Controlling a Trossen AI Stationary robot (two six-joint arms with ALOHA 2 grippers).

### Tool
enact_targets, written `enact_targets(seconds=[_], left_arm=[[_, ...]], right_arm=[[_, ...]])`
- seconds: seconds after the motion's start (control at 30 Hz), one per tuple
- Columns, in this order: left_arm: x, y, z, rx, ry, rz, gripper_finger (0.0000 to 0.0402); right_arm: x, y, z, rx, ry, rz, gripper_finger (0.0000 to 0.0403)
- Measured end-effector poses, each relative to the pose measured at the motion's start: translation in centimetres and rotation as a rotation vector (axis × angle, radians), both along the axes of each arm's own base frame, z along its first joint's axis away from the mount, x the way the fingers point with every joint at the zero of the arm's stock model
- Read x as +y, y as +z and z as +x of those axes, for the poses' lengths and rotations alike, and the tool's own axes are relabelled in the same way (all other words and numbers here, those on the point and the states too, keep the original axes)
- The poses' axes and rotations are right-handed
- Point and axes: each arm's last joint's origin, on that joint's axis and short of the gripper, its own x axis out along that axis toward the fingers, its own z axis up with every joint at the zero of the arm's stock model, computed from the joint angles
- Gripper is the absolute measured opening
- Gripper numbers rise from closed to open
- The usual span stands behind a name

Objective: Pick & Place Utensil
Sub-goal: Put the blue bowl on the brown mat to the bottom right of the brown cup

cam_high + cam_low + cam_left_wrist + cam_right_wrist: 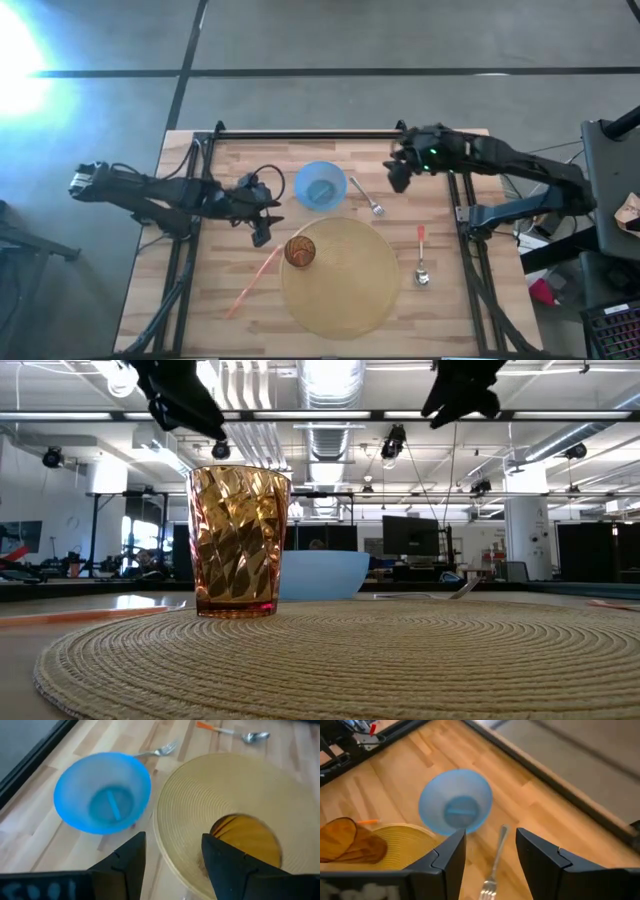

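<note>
A metal fork [367, 197] lies flat on the wood between the blue bowl [320, 186] and my right gripper [398, 180]. In the right wrist view the fork [495, 865] lies below my open right gripper [490, 837], which hangs above the table. A spoon with an orange handle [421, 257] lies right of the round woven mat [345, 290]. A thin orange utensil [255, 283] lies off the mat's left edge. My left gripper [262, 232] is open [172, 842] and raised over the table, left of the amber glass [300, 250].
The amber glass [240, 540] stands upright on the mat's far left part, with the blue bowl [320, 575] behind it. A dark metal frame [300, 134] runs along the table's far edge and down both sides. Bare wood lies between the mat and the spoon.
</note>
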Motion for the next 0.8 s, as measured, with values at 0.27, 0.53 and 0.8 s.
enact_targets(seconds=[0.27, 0.53, 0.8], left_arm=[[0.0, -1.6, -0.1, -0.02, -0.001, 0.016, 0.0183], [0.1, -1.7, -0.2, -0.018, -0.006, 0.024, 0.0183], [0.1, -1.7, -0.3, -0.016, -0.006, 0.024, 0.0182]], right_arm=[[-3.1, -1.9, 3.9, 0.09, -0.06, 0.09, 0.0172], [-4.6, -5.3, 8.0, 0.215, 0.003, 0.134, 0.0169], [-5.8, -9.0, 11.3, 0.325, 0.026, 0.147, 0.0169]])
